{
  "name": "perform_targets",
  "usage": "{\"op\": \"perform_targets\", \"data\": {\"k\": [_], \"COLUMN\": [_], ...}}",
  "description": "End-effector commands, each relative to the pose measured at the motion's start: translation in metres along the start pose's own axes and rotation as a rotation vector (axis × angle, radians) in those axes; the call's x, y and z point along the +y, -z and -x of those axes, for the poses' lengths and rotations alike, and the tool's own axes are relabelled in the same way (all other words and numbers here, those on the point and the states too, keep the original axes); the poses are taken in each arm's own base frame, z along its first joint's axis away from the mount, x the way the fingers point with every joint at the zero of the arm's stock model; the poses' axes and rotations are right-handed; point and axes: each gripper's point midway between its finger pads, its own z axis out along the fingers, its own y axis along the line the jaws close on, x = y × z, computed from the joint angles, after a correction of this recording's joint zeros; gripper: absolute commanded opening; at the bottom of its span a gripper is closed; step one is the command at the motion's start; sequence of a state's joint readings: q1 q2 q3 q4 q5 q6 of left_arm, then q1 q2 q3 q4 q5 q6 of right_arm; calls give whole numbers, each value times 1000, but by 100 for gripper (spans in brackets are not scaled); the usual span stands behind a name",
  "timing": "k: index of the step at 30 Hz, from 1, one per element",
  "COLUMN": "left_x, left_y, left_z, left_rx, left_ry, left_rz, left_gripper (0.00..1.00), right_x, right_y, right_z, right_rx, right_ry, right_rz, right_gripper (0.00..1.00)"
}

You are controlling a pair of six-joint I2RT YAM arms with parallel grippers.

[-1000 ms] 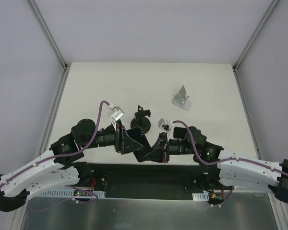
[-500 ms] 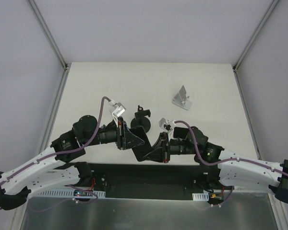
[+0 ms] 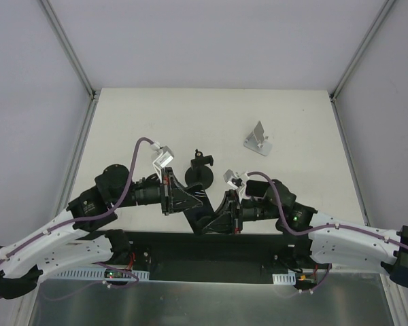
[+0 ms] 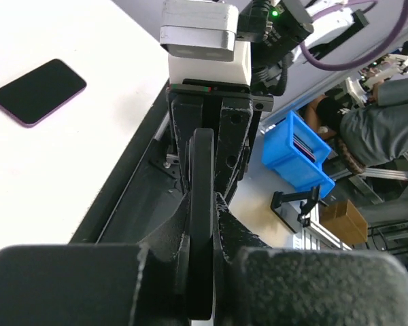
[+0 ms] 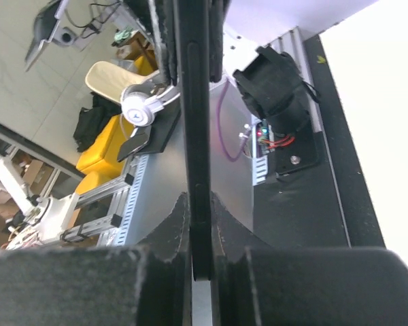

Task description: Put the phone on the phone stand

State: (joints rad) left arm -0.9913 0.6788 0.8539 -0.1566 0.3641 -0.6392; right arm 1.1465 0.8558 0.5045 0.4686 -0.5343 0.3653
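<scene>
While flat on table [image 4: 54,190], phone [image 4: 38,92], long axis up-right in left wrist view; left claw [image 4: 200,146], right claw [image 5: 192,102] closed on thin dark slab.

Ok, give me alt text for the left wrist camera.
The left gripper is shut on a thin dark slab, edge-on, facing the right gripper. A dark phone lies flat on the white table, upper left.

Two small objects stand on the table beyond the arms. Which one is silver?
The phone stand, farther right. The other object, nearer the middle, is black.
</scene>
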Motion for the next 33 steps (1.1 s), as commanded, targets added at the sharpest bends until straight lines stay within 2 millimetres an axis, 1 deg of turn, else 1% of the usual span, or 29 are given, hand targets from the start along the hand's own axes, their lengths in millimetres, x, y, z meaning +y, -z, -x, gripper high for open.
{"op": "perform_targets", "data": {"k": [1, 2, 3, 4, 5, 6, 7, 8, 9, 10, 11, 12, 13, 14, 15, 16, 17, 19, 20, 23, 25, 26, 27, 28, 29, 30, 31, 32, 33], "left_x": [-32, -32, -32, -31, -20, -22, -10, 7, 13, 31, 44, 54, 66, 69, 72, 74, 79, 82, 84, 88, 89, 90, 93, 93, 92, 92, 92, 89, 88], "left_y": [8, 9, 11, 12, 12, 16, 17, 22, 26, 31, 35, 46, 53, 59, 62, 65, 70, 74, 75, 71, 67, 63, 63, 61, 55, 52, 50, 44, 40], "left_z": [26, 26, 33, 36, 31, 38, 43, 34, 39, 46, 48, 46, 52, 54, 55, 57, 62, 66, 70, 74, 79, 84, 88, 93, 101, 106, 112, 122, 125], "left_rx": [-82, -85, -106, -112, -82, -94, -111, -71, -72, -102, -100, -88, -107, -117, -125, -135, -154, -161, -171, -180, -176, -174, -183, -187, -192, -202, -211, -224, -225], "left_ry": [-17, -16, -18, -14, -7, -15, -15, -14, -20, -36, -73, -87, -125, -148, -164, -181, -205, -234, -240, -234, -251, -257, -263, -279, -290, -300, -315, -318, -324], "left_rz": [-104, -98, -76, -55, 5, 29, 108, 198, 259, 367, 437, 513, 582, 608, 627, 640, 671, 698, 720, 744, 757, 772, 794, 804, 809, 812, 824, 820, 816], "left_gripper": [0, 0, 0, 0, 0, 0, 0, 0, 0, 0, 0, 0, 0, 0, 0, 0, 0, 0, 0, 0, 0, 0, 0, 0, 0, 0, 0, 0, 0], "right_x": [6, 3, -2, -10, -25, -35, -51, -60, -70, -92, -102, -109, -122, -122, -128, -136, -138, -152, -160, -173, -182, -184, -193, -192, -194, -201, -201, -202, -208], "right_y": [-7, -8, -7, -3, 1, 6, 18, 26, 35, 58, 70, 81, 100, 104, 113, 118, 121, 125, 131, 120, 103, 98, 91, 81, 75, 68, 63, 60, 59], "right_z": [24, 22, 22, 16, 21, 20, 20, 19, 20, 18, 17, 17, 8, 16, 20, 16, 30, 36, 45, 70, 85, 88, 86, 95, 97, 92, 98, 97, 90], "right_rx": [-66, -59, -59, -37, -74, -80, -97, -104, -119, -139, -144, -154, -118, -123, -111, -64, -78, -37, -45, -25, 2, 16, 50, 42, 54, 81, 79, 89, 119], "right_ry": [-2, -13, -24, -49, -52, -62, -77, -84, -105, -123, -138, -160, -158, -157, -138, -136, -126, -92, -92, -46, -11, 3, 0, 8, 16, 5, 4, 0, -16], "right_rz": [-3, -24, -50, -108, -199, -260, -378, -446, -524, -698, -783, -856, -972, -1005, -1053, -1100, -1121, -1171, -1201, -1178, -1147, -1144, -1143, -1112, -1098, -1098, -1091, -1096, -1119], "right_gripper": [1, 1, 2, 18, 31, 44, 66, 75, 82, 94, 98, 100, 97, 96, 96, 96, 96, 96, 96, 96, 96, 96, 97, 99, 99, 95, 90, 87, 83]}}
